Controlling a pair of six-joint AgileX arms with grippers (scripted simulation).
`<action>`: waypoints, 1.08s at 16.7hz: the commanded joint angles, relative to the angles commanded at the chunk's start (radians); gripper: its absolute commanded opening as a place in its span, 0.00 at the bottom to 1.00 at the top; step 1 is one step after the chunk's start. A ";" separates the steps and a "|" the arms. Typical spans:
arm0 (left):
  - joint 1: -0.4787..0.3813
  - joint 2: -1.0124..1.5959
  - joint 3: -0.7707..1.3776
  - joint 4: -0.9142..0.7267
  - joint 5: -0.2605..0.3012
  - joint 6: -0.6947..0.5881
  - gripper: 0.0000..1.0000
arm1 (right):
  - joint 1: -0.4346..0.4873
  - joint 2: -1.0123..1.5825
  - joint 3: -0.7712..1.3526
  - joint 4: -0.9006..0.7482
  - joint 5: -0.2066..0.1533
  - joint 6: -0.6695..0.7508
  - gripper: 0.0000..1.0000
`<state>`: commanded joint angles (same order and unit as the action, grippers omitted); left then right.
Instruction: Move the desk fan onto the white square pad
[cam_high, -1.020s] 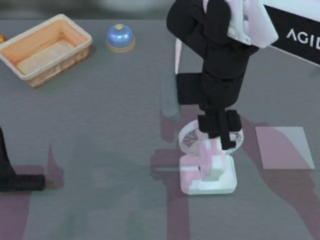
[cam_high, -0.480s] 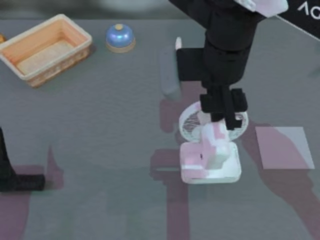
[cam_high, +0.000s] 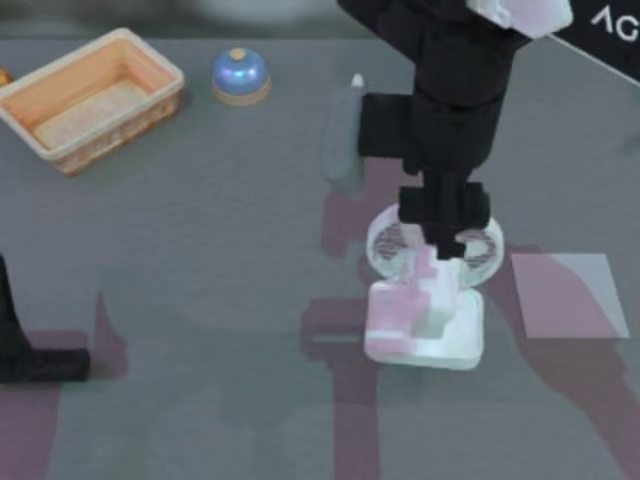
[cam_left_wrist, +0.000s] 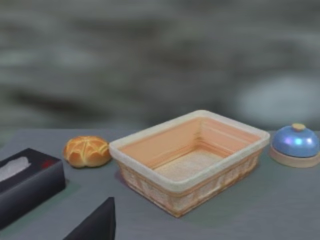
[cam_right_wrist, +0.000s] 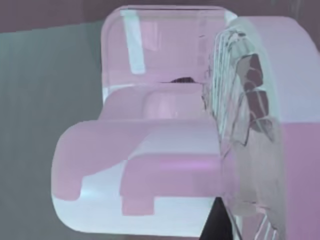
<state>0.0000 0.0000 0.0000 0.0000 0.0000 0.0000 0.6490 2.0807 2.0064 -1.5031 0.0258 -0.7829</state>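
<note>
The desk fan is white with a pinkish tint; its round grille head shows beside my right gripper, which is shut on the motor housing from above. Its squarish base hangs tilted just above the table. Up close in the right wrist view, the desk fan fills the picture, with one dark finger against the housing. The white square pad lies flat to the right of the fan, a short gap from its base. My left gripper is parked at the table's left edge, open and holding nothing.
An orange basket stands at the back left with a blue bell to its right. The left wrist view also shows a bread roll and a black tissue box beside the basket.
My right gripper has carried the fan slightly up off the table and a little to the right, toward the pad. The left arm has not moved.
</note>
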 joint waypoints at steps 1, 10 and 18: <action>0.000 0.000 0.000 0.000 0.000 0.000 1.00 | -0.008 0.001 -0.005 0.006 0.007 0.062 0.00; 0.000 0.000 0.000 0.000 0.000 0.000 1.00 | -0.136 -0.076 -0.049 0.117 0.058 1.015 0.00; 0.000 0.000 0.000 0.000 0.000 0.000 1.00 | -0.285 -0.199 -0.170 0.158 0.035 2.026 0.00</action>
<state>0.0000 0.0000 0.0000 0.0000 0.0000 0.0000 0.3642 1.8818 1.8366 -1.3453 0.0609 1.2433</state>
